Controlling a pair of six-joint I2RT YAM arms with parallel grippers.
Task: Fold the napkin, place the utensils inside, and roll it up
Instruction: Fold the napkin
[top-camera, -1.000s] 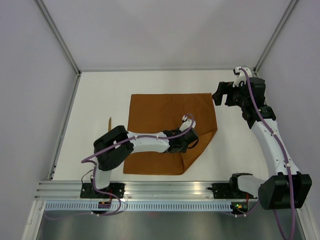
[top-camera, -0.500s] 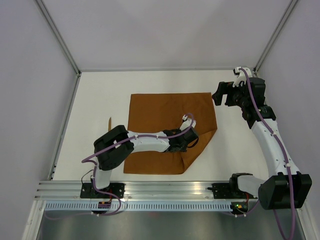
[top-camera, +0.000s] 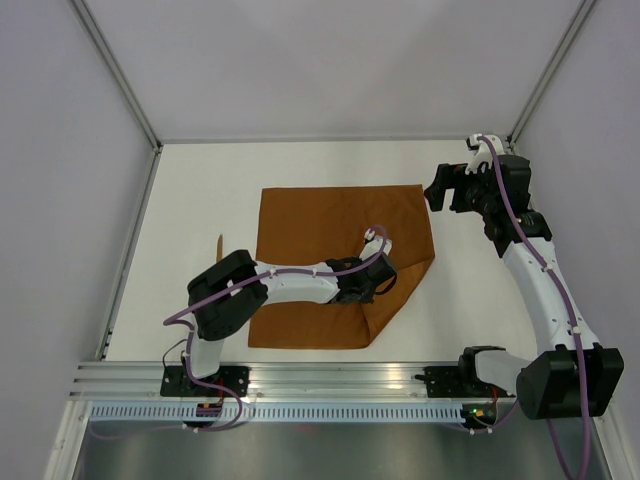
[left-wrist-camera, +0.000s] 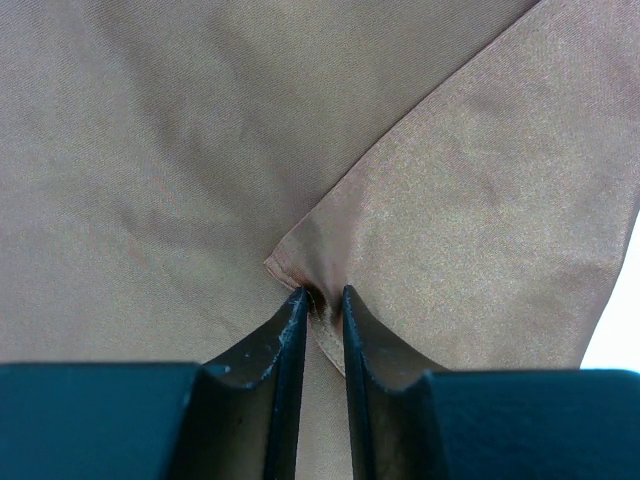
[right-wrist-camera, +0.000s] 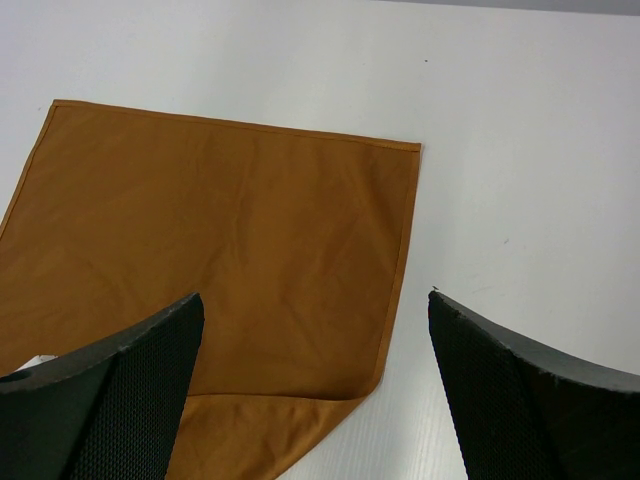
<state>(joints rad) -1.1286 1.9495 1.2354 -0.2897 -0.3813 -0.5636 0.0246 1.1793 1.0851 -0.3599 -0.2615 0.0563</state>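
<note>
Watching the left wrist view, I see the left gripper (left-wrist-camera: 320, 296) nearly closed, pinching the turned-over near right corner of the napkin (top-camera: 320, 215), which lies at the middle of the desk (top-camera: 200, 180). The right gripper (right-wrist-camera: 313, 298) hangs spread wide, holding nothing, toward the desk's far right edge, beside the napkin's far right corner. A slender utensil (top-camera: 219, 246) lies just off the napkin's left edge.
</note>
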